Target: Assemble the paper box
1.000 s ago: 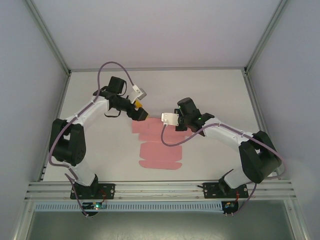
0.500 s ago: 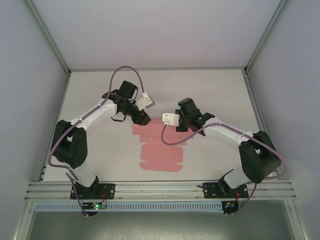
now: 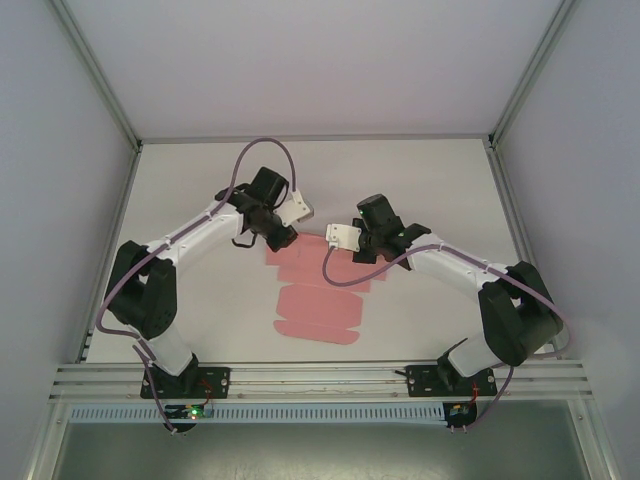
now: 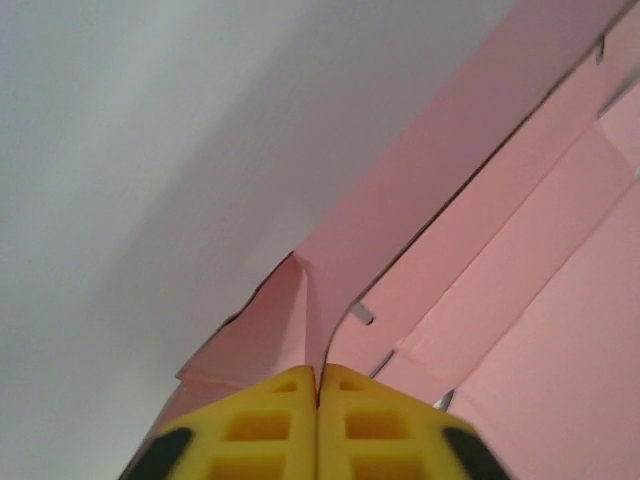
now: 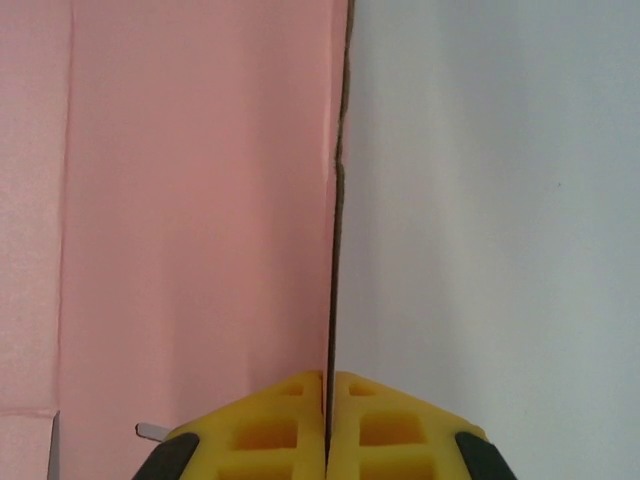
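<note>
A white bench [image 3: 440, 180] sits inside pale walls and an aluminium frame [image 3: 320, 372], with both arm bases bolted at its 6 o'clock edge. From above, we see the paper box [image 3: 320, 300] as a flat pink die-cut sheet in the middle of the bench. Its long axis runs from 12 to 6 o'clock, and its rounded flap end points toward 6.

The left tool [image 3: 283, 240] sits at the sheet's 11 o'clock corner. In the left wrist view the left tool [image 4: 318, 390] has its yellow fingers [image 4: 260, 425] pressed together on a raised fold of the pink card [image 4: 520, 250]. That fold climbs away toward 1 o'clock, and creased panels with small slits lie on its 3 o'clock side.

The right tool [image 3: 362, 250] is at the sheet's 1 o'clock edge. In the right wrist view the right tool [image 5: 328, 395] is also closed. The thin edge of the pink card [image 5: 200, 200] runs straight from 12 o'clock into the seam between the fingers [image 5: 390, 425], so we read it as clamped on that edge. Pink card lies toward 9 o'clock and bare white bench [image 5: 500, 200] toward 3.
</note>
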{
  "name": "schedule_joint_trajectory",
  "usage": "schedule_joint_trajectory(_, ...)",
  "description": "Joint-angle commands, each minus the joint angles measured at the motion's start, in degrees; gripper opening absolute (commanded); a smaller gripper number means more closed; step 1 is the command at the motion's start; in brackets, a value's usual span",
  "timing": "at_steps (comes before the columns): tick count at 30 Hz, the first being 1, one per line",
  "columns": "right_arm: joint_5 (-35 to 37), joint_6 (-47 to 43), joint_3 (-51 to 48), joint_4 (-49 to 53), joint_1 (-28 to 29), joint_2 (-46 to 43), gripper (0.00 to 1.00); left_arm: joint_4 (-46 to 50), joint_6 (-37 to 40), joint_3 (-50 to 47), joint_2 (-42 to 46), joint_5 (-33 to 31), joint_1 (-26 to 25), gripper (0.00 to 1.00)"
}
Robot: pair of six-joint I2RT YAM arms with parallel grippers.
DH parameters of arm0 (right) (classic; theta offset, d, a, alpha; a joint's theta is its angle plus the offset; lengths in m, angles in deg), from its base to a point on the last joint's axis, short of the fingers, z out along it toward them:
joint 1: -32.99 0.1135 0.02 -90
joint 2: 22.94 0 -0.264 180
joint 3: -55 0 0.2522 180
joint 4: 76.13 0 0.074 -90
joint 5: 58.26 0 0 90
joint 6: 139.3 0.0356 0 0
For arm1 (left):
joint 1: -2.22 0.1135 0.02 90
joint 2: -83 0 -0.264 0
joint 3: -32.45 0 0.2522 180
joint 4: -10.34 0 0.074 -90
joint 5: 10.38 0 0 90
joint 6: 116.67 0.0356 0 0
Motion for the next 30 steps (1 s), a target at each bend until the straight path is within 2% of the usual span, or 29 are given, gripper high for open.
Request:
schedule_joint_trajectory(1, -1.13, 1.73, 1.89, 0.25, -0.33, 0.17, 0.00, -5.87, -8.99, 1.47, -0.96, -3.31, -0.50, 0.00)
schedule_joint_trajectory(4, 3.38, 4.38, 1.88, -2.14, 0.46, 0.93, 0.00, -8.22, -16.85, 1.95, -1.01, -5.81, -1.52, 0.00)
schedule_joint_trajectory(7, 8.06, 9.78, 2.18, -5.23, 1.28, 1.06, 0.00, -11.57, -26.02, 1.17, -0.37, -13.59, -3.31, 0.00)
schedule_joint_trajectory(10, 7.92, 18.51, 4.68, -4.44, 1.51, 1.31, 0.00, -15.73, -32.89, -0.42, -0.56, -18.38, -5.96, 0.00)
schedule_joint_trajectory(14, 7.98, 23.46, 6.30, -3.06, 2.88, 1.90, 0.00, -22.38, -41.91, -3.05, -0.90, -27.58, -11.01, 0.00)
schedule_joint_trajectory(17, 9.73, 25.19, 6.49, -2.98, 4.33, 2.27, 0.00, -24.74, -46.02, -3.33, -1.41, -30.06, -12.97, 0.00)
schedule_joint_trajectory(21, 12.94, 23.05, 4.64, -5.33, 6.56, 1.68, 0.00, -27.65, -49.27, -4.38, -1.48, -28.06, -13.15, 0.00)
schedule_joint_trajectory(24, 15.68, 22.11, 3.02, -7.55, 7.30, 0.78, 0.00, -26.96, -50.66, -4.69, -0.74, -29.07, -13.22, 0.00)
schedule_joint_trajectory(25, 15.96, 22.14, 2.74, -8.01, 7.34, 0.56, 0.00, -27.00, -50.82, -4.94, -0.29, -28.79, -13.20, 0.01)
schedule_joint_trajectory(26, 16.16, 22.13, 2.46, -8.44, 7.37, 0.26, 0.00, -27.34, -49.94, -5.24, 0.04, -27.74, -13.14, 0.10)
schedule_joint_trajectory(30, 15.36, 19.52, 1.50, -8.41, 7.34, -1.03, 0.00, -23.06, -45.73, -4.49, 2.07, -26.73, -12.28, 0.29)
